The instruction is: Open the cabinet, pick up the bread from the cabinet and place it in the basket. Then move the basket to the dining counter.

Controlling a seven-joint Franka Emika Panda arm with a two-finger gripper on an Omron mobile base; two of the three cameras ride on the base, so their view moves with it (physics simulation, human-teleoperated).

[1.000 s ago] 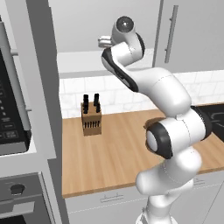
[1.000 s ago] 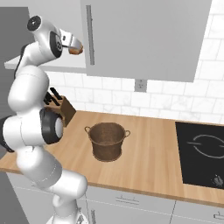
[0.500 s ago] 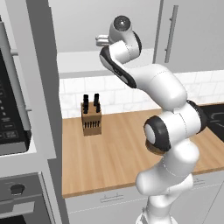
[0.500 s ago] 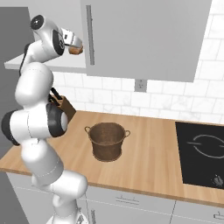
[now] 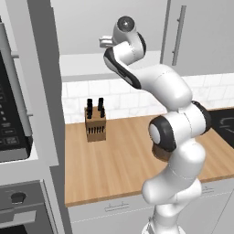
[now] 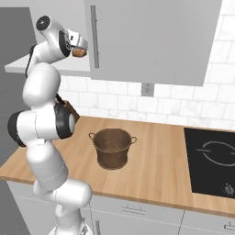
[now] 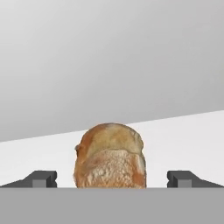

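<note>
Here I am straddling the bread on the cabinet shelf, my gripper spread fully wide, grasping nothing, readying closure before the basket.

A glossy white arm is seen, built from rounded, bulbous shells that are joined one to the next. Dark grey to black bands are set at the joints, and a round dark cap with a paler grey centre is shown on the side of one joint. A similar dark disc with a light ring is carried at the topmost joint. The tool is finished in light grey, with two small, blocky dark grey fingertips. No cables, screws or printed markings can be made out.
</note>
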